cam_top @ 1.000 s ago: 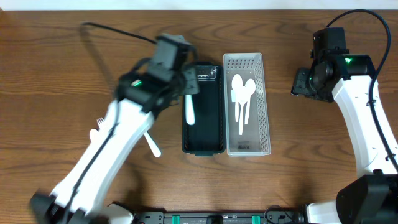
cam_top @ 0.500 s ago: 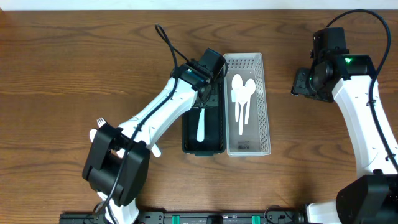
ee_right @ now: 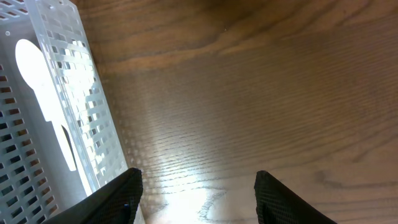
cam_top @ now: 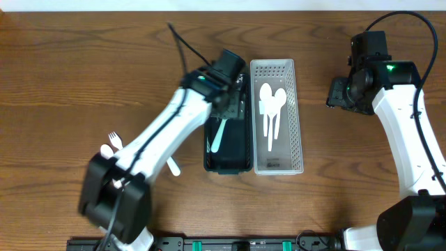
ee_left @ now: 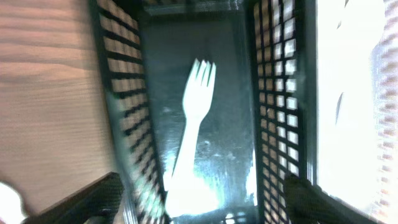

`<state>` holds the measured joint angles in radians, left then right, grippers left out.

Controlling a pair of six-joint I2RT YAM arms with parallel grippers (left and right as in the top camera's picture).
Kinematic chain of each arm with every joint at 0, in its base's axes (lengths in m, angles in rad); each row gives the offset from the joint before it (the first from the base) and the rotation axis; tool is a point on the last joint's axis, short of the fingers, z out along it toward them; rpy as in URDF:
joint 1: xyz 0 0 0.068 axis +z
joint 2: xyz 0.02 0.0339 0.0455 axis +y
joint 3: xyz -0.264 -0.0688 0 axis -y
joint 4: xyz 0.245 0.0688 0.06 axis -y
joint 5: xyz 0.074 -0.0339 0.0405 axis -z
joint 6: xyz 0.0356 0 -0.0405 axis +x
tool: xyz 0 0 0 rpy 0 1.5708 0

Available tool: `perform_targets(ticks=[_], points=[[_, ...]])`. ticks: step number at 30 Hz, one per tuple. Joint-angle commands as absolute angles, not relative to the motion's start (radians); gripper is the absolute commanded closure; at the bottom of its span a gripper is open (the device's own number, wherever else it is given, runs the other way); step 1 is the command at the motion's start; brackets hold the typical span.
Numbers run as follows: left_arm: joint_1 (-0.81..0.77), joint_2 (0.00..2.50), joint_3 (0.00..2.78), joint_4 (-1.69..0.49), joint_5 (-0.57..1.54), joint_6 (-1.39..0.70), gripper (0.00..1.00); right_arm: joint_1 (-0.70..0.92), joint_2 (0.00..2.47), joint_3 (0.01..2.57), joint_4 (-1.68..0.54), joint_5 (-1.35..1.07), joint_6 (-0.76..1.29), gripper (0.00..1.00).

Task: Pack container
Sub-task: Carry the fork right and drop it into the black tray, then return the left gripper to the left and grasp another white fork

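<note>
The left hand (ee_left: 200,202) is spread wide, nothing gripped, above the black basket (ee_left: 118,93) at centre frame, where a white fork (ee_left: 198,106) lies. The right hand (ee_right: 196,199) is likewise parted, empty.

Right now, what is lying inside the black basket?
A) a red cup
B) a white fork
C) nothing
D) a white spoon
B: the left wrist view shows a white fork, tines visible, lying flat on the floor of the black basket.

A brown wood-grain table (cam_top: 63,77) meets a pale strip (cam_top: 209,5) along its far edge.
</note>
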<state>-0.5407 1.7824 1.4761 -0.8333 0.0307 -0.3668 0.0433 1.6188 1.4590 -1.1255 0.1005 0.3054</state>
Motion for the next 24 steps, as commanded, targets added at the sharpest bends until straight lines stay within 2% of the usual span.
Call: perform_targets(ticks=[1,3,7,11,21,24], points=[[-0.463,1.617,1.515,-0.860,0.022,-0.345,0.06,0.039,1.623,1.454,-1.126,0.097,0.298,0.39],[-0.402,1.551,1.515,-0.899,0.019,-0.359,0.04,0.039,1.623,1.454,-1.125,0.097,0.298,0.39],[-0.241,1.472,1.507,-1.054,-0.016,-0.597,0.01,0.039,1.623,1.454,-1.119,0.097,0.298,0.39],[-0.116,1.477,1.452,-1.125,-0.014,-0.705,0.02,0.039,1.623,1.454,-1.118,0.097,0.298,0.39],[-0.054,1.570,1.153,-0.925,0.027,-0.733,0.02,0.039,1.623,1.454,-1.118,0.097,0.298,0.39],[-0.054,1.616,1.102,-0.857,0.070,-0.665,0.02,0.039,1.623,1.454,-1.118,0.097,0.298,0.39]])
